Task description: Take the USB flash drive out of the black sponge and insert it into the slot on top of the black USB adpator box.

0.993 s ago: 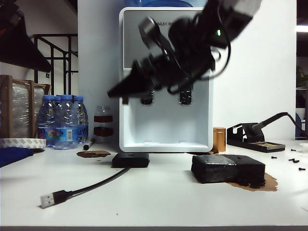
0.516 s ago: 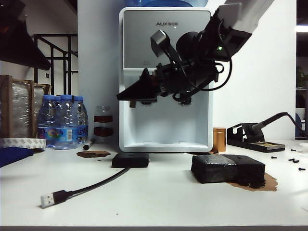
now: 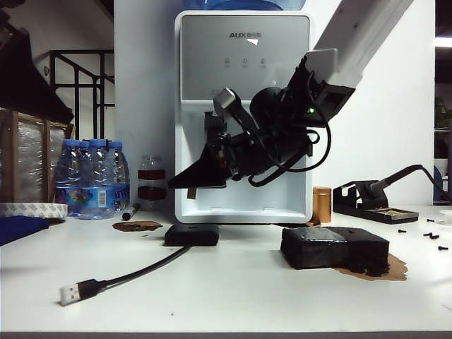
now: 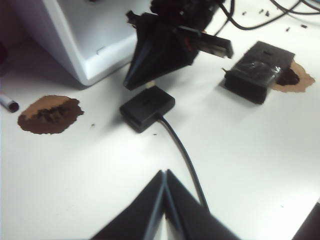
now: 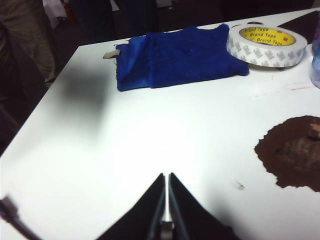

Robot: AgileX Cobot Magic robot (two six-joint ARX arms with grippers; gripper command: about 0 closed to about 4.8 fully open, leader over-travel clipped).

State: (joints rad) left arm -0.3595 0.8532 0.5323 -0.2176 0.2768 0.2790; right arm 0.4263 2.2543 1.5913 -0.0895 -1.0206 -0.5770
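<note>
The black USB adpator box (image 3: 191,234) lies flat in front of the dispenser, and its cable runs to a silver plug (image 3: 69,294). My right gripper (image 3: 172,186) hangs tilted just above the box (image 4: 147,106). It is shut on the USB flash drive (image 4: 148,85), a small pale stick poking out under the fingers, and a silver sliver (image 5: 166,226) shows between them. The black sponge (image 3: 335,247) sits to the right on a brown stain. My left gripper (image 4: 164,172) is shut and empty, above the table on the cable side of the box.
A white water dispenser (image 3: 244,113) stands behind the box. Water bottles (image 3: 92,176) are at the left. A copper cylinder (image 3: 322,205), a soldering stand (image 3: 367,201) and loose screws (image 3: 431,236) are at the right. A blue cloth (image 5: 180,55), a tape roll (image 5: 267,44) and a brown stain (image 4: 50,114) are also here.
My right gripper has come down from in front of the dispenser's recess to just above the adaptor box, still shut on the drive. The left gripper stays shut.
</note>
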